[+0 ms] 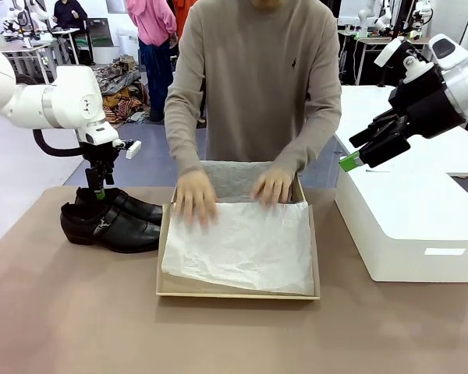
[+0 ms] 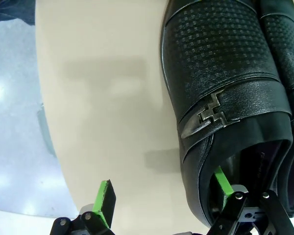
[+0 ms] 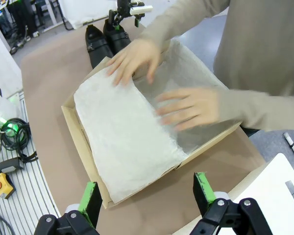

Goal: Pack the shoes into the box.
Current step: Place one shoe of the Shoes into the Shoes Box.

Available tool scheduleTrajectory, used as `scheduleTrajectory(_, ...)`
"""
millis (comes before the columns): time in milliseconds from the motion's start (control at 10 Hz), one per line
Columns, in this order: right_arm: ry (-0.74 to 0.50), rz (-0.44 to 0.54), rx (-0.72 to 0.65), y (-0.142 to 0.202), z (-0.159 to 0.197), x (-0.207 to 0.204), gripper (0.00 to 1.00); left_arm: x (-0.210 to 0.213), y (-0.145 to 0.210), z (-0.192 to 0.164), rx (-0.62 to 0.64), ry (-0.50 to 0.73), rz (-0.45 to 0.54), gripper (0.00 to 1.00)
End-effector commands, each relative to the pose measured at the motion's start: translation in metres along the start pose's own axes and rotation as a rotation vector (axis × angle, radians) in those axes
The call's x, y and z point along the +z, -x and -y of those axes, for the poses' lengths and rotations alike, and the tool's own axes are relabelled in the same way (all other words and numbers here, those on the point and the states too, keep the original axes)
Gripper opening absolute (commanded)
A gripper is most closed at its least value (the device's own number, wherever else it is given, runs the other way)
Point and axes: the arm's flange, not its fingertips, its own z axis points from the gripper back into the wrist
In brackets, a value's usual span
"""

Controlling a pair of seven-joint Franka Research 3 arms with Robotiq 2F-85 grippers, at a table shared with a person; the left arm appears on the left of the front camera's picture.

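Note:
Two glossy black shoes [image 1: 113,227] lie side by side on the table, left of the box [image 1: 238,296]. My left gripper [image 1: 100,192] points down at their heel end. In the left wrist view it [image 2: 164,191] is open. One green finger [image 2: 224,183] is inside the far shoe [image 2: 220,63] and the other stays outside its side wall. The tan box [image 3: 73,127] is open and lined with white tissue paper [image 1: 242,249]. The person's hands [image 1: 195,199] press the paper flat. My right gripper [image 1: 359,153] hangs open and empty to the right of the box.
A large white block [image 1: 405,226] stands right of the box, under my right arm. The person stands at the far edge behind the box. Bare brown table lies in front of the box and the shoes. Cables and a stop button [image 3: 2,183] sit beyond the table edge.

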Motion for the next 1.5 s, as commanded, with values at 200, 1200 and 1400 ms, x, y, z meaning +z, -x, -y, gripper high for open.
scheduleTrajectory(200, -0.014, 0.019, 0.011, 0.0002, 0.0022, -0.0016, 1.0, -0.0001, -0.0013, -0.0077, 0.009, 0.048, -0.011, 1.0)
scheduleTrajectory(1200, -0.014, 0.019, 0.011, 0.0002, 0.0022, -0.0016, 1.0, 0.0013, 0.0016, -0.0089, 0.009, 0.072, -0.008, 0.0)
scheduleTrajectory(1400, -0.014, 0.019, 0.011, 0.0002, 0.0022, -0.0016, 1.0, 0.0082, 0.0029, -0.0053, -0.004, 0.06, -0.017, 0.0)
